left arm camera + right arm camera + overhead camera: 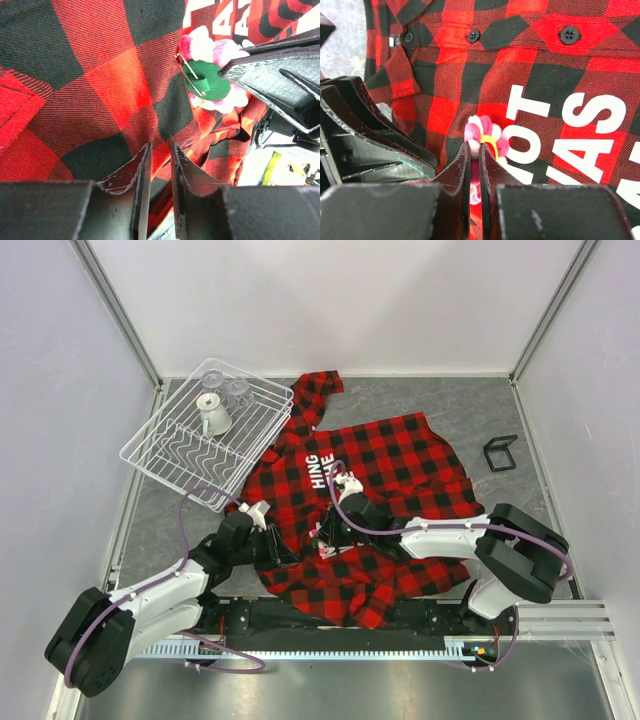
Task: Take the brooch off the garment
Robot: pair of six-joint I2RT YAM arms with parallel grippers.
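The garment [400,455] lies spread on the grey table, red-and-black plaid with white lettering. In the right wrist view the brooch [489,134] shows pink and white petals around a yellow centre, and my right gripper [476,148] is shut on its lower petals. In the left wrist view the brooch [210,80] shows its green backing and metal pin, with a right finger [272,67] against it. My left gripper [160,146] is shut on a fold of the garment [100,75] just below the brooch. In the top view both grippers, left [285,552] and right [328,536], are a little apart at the shirt's middle and the brooch shows beside the right one.
A white wire dish rack [160,455] holding glasses and a white cup [214,416] sits at the back left, overlapping the shirt's sleeve. A small black frame [500,453] lies at the right. Enclosure walls stand on three sides; a metal rail [560,620] runs along the front.
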